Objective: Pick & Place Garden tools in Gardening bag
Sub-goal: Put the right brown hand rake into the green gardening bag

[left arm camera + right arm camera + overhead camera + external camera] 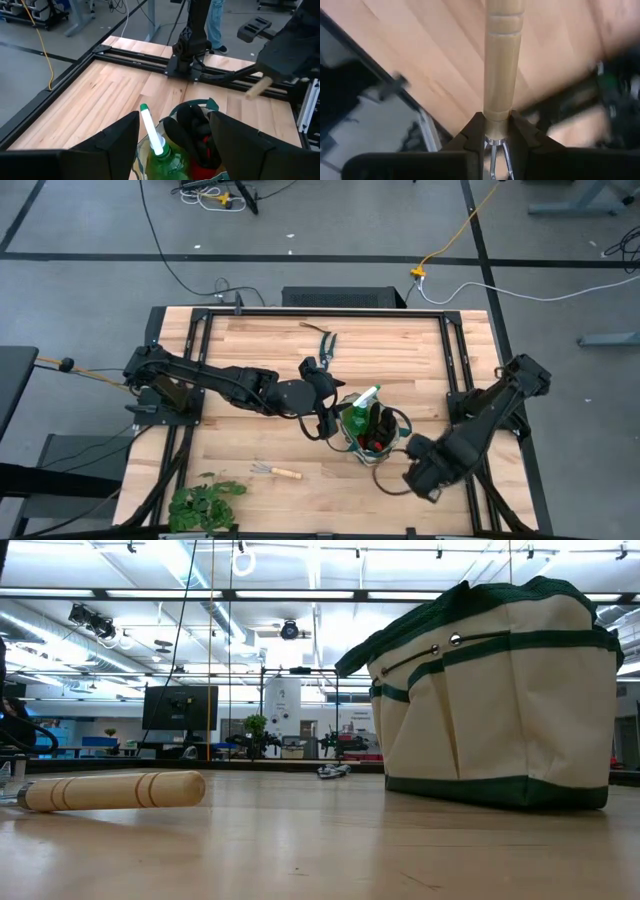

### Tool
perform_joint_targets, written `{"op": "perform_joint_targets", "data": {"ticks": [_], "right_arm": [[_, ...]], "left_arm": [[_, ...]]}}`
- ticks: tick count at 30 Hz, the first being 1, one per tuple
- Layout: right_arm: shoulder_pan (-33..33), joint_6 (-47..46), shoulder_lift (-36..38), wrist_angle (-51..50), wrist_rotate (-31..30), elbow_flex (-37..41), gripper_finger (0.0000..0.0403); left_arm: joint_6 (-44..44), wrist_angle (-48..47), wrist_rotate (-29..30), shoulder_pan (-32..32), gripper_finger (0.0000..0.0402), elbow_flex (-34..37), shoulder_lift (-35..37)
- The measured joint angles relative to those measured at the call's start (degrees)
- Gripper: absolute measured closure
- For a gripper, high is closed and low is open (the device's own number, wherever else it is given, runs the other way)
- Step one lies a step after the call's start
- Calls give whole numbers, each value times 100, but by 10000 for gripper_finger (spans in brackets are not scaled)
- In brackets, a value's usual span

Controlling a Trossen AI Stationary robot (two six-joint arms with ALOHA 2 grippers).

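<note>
While poised just beside the gardening bag (pixel 372 436) near mid-counter, left pincer (pixel 334 423) spread wide, empty, fingers (pixel 107 145) framing the bag's mouth in the left wrist view. Inside that bag: green spray bottle (pixel 159 150) with white nozzle upward, black-and-red gloves (pixel 204 150) tucked next to it under the dark loop handles. To the bag's right, near the counter's (pixel 260 350) front edge, right pincer (pixel 422 477) clamped narrow on a wooden-handled hand rake (pixel 503 65), gripped at the metal collar with the pale handle jutting forward, lifted clear of the wood as seen from the left wrist. Second hand rake (pixel 275 471) lying flat toward the front left, well apart from the bag, handle filling the low view's left side. Pruning shears (pixel 322 336) resting near the far edge, apart from everything else. Leafy plant bunch (pixel 203 504) at the front left corner, near the loose rake but not touching it.
</note>
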State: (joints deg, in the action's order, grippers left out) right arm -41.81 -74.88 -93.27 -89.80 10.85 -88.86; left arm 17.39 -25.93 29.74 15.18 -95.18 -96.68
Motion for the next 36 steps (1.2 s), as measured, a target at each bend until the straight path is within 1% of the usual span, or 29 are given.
{"op": "perform_joint_targets", "data": {"ticks": [3, 7, 12, 15, 18, 20, 24, 26, 31, 36], "right_arm": [[360, 528, -22, -20, -246, -218, 353], [844, 1250, -24, -22, -334, -236, 353], [1525, 1920, -24, -22, -424, -236, 353], [1925, 2295, -25, -22, -362, -236, 353], [2304, 2588, -40, -23, -173, -236, 353], [2458, 2799, -44, -22, -164, -236, 353], [2677, 3245, -44, -22, 239, -236, 353], [2753, 3489, -44, -22, 194, -236, 353], [2900, 3769, -44, -22, -124, -236, 354], [2961, 3904, -49, -19, -31, -238, 354]], "left_arm": [[0, 7, -1, 0, 152, 0, 0], [0, 32, -2, 0, 152, 0, 0], [0, 76, 0, 0, 152, 0, 0], [0, 81, 0, 0, 152, 0, 0], [0, 90, 0, 0, 152, 0, 0], [0, 97, 1, 0, 152, 0, 0], [0, 103, 0, 2, 152, 0, 0], [0, 115, 0, 0, 152, 0, 0], [0, 144, 0, 2, 152, 0, 0], [0, 142, 0, 0, 152, 0, 0]]}}
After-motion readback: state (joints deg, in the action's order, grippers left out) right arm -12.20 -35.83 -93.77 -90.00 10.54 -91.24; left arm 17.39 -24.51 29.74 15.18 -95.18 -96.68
